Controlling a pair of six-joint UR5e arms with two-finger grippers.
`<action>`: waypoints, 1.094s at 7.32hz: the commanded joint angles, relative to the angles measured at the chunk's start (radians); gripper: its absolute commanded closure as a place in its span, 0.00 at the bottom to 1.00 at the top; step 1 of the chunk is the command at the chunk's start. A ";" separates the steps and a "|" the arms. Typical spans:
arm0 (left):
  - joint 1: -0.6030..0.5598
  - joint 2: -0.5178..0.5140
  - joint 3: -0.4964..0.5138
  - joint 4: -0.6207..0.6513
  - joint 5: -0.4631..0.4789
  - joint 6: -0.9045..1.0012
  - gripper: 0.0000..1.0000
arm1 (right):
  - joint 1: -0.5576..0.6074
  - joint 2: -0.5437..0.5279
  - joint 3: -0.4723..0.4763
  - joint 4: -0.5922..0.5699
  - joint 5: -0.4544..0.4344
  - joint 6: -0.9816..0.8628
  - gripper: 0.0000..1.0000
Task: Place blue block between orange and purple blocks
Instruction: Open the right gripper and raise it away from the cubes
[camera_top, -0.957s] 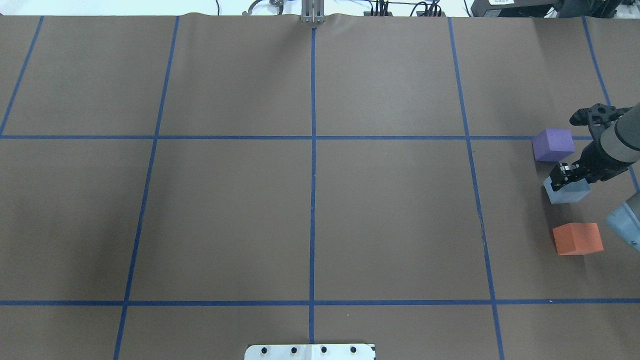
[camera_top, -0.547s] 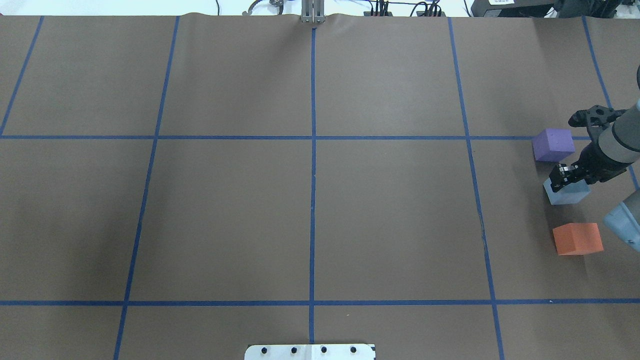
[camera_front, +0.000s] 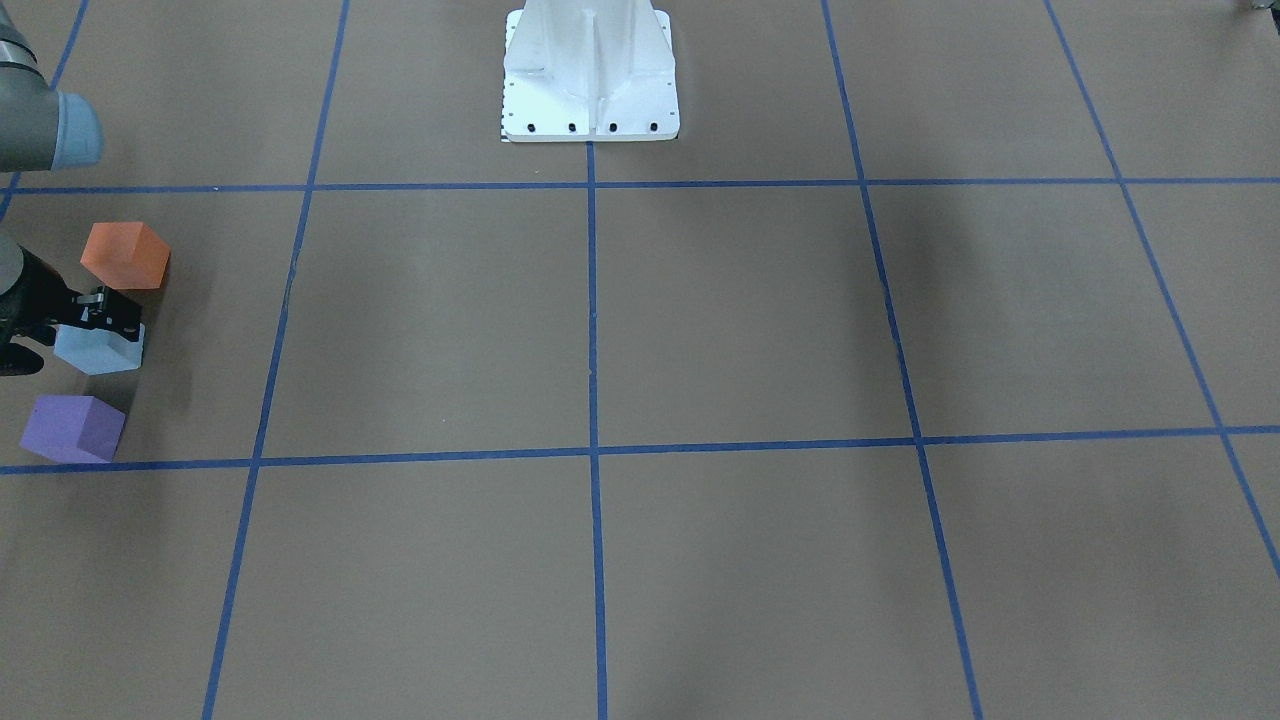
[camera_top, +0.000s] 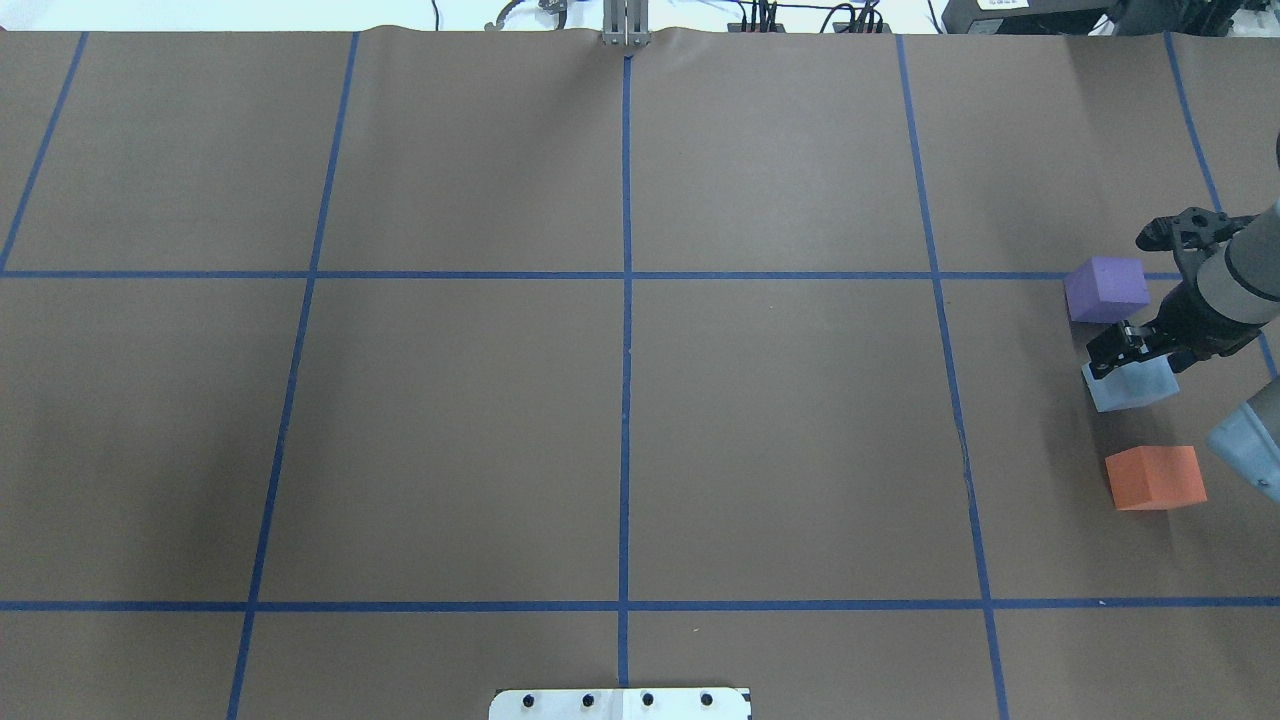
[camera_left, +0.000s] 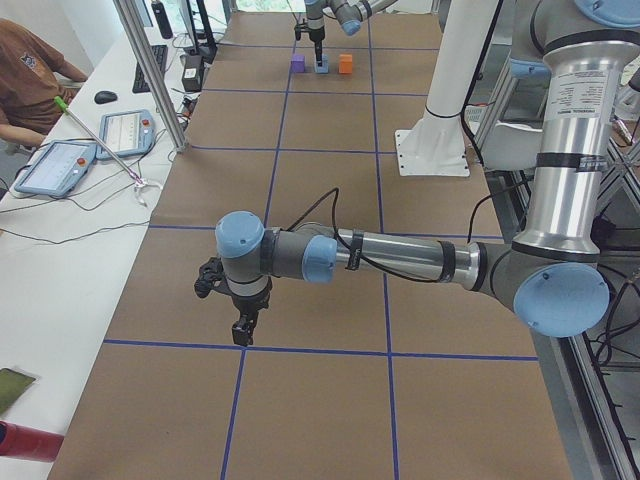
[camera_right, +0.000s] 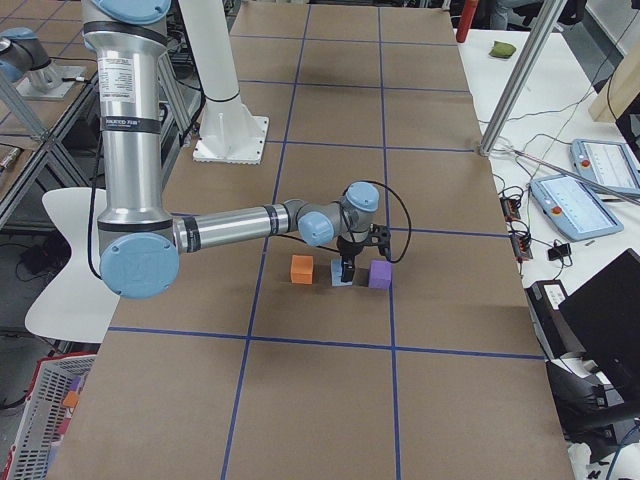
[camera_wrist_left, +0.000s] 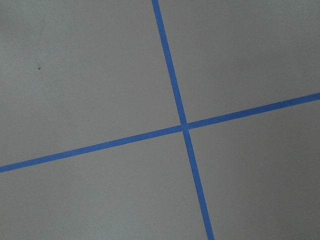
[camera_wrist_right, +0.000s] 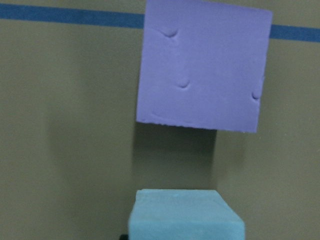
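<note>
The light blue block (camera_top: 1130, 385) sits between the purple block (camera_top: 1106, 288) and the orange block (camera_top: 1155, 477) at the table's far right. My right gripper (camera_top: 1113, 352) is open at the blue block's top, low at the table. In the front-facing view the blue block (camera_front: 98, 350) lies between the orange block (camera_front: 125, 255) and the purple block (camera_front: 72, 428). The right wrist view shows the blue block (camera_wrist_right: 185, 215) close below the purple one (camera_wrist_right: 202, 65). My left gripper (camera_left: 240, 330) hovers over bare table far away; I cannot tell if it is open.
The robot's white base plate (camera_front: 590, 75) stands at the table's middle rear edge. Blue tape lines (camera_top: 625, 275) divide the brown table. The right arm's wrist (camera_top: 1245, 450) hangs beside the orange block. An operator's desk with tablets (camera_left: 60, 165) runs along the far edge.
My right gripper has opened and let go of the blue block; the blue block now sits a little turned. The other blocks have not moved.
</note>
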 joint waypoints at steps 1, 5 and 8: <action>0.000 -0.005 0.000 0.000 0.000 0.000 0.00 | 0.038 -0.029 0.112 0.004 -0.003 -0.002 0.00; 0.000 -0.005 0.000 0.001 0.002 0.006 0.00 | 0.401 0.006 0.176 -0.287 0.036 -0.560 0.00; 0.000 0.001 0.003 0.001 0.000 0.009 0.00 | 0.594 0.017 0.009 -0.429 0.177 -0.882 0.00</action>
